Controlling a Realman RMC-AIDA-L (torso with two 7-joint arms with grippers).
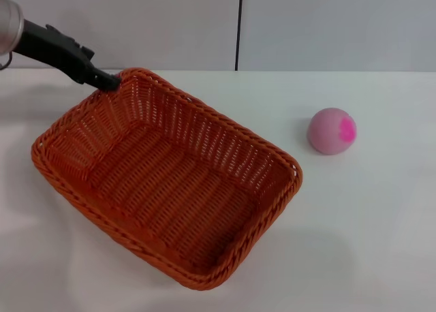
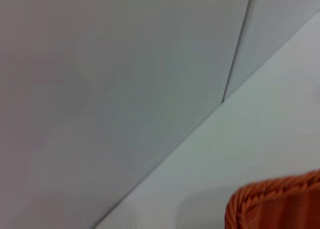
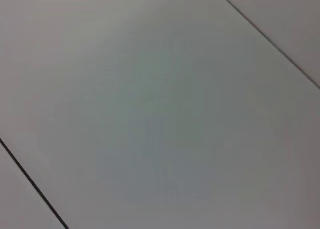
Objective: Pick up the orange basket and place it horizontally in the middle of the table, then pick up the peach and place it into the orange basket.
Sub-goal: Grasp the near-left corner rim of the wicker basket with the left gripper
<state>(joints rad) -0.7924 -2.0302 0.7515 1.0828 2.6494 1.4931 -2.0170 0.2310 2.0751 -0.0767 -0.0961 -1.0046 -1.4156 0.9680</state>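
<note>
I cannot tell whether the left gripper's (image 1: 109,82) fingers (image 1: 102,79) are apart or pinching the far left corner of the orange basket's (image 1: 163,176) braided rim; a grip so far off-centre could let it tilt or swing. The basket lies diagonally, left of centre on the tabletop (image 1: 368,244). The peach (image 1: 332,131) (well right) blocks nothing
</note>
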